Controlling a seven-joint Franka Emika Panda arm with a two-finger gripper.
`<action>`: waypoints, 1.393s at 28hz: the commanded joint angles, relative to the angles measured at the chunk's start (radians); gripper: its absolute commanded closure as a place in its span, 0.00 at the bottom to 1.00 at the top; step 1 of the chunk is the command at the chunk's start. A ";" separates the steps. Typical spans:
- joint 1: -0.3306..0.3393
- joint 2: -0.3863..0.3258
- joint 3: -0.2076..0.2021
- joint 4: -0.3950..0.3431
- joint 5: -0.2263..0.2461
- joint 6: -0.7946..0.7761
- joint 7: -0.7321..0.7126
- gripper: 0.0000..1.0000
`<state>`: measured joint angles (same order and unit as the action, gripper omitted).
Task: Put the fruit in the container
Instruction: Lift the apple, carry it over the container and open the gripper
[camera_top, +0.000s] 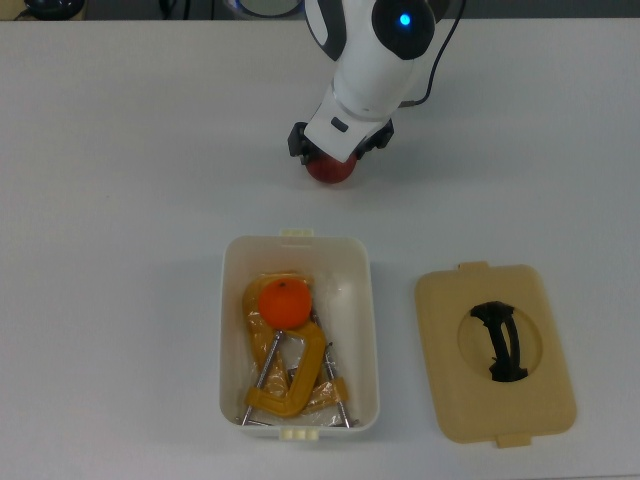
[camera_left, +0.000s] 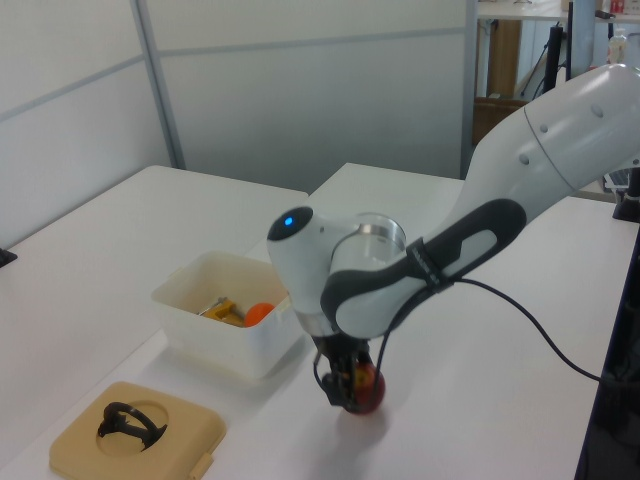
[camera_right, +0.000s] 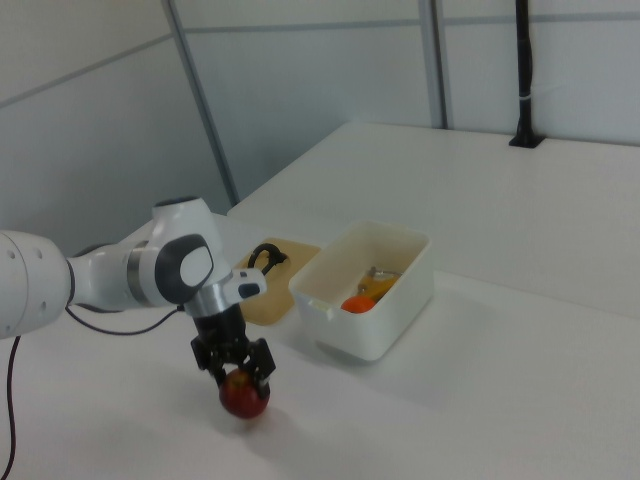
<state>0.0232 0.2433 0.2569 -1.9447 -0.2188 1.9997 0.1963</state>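
Mandarin, bright orange and round (camera_top: 284, 301), already sits in the white rectangular plastic tub (camera_top: 371, 330) near the table's front edge in the top view, atop yellow metal C-clamps (camera_top: 290, 375). Toward the far edge, the two-finger gripper (camera_top: 334, 165) clasps the dark red apple (camera_top: 332, 171). Right of the tub lies the flat beige lid (camera_top: 495, 352); a shallow hold on the rounded skin might let the apple slip and roll off.

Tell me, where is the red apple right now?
The red apple is held just above the white table between the gripper fingers, above the white tub in the top view, outside it.
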 joint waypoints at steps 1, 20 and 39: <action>-0.023 -0.036 -0.002 0.119 -0.007 -0.059 -0.020 0.52; -0.039 0.056 -0.062 0.288 -0.082 0.393 0.164 0.46; -0.039 0.025 -0.062 0.283 -0.065 0.242 0.258 0.00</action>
<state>-0.0220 0.3223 0.2002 -1.6551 -0.2818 2.3960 0.4216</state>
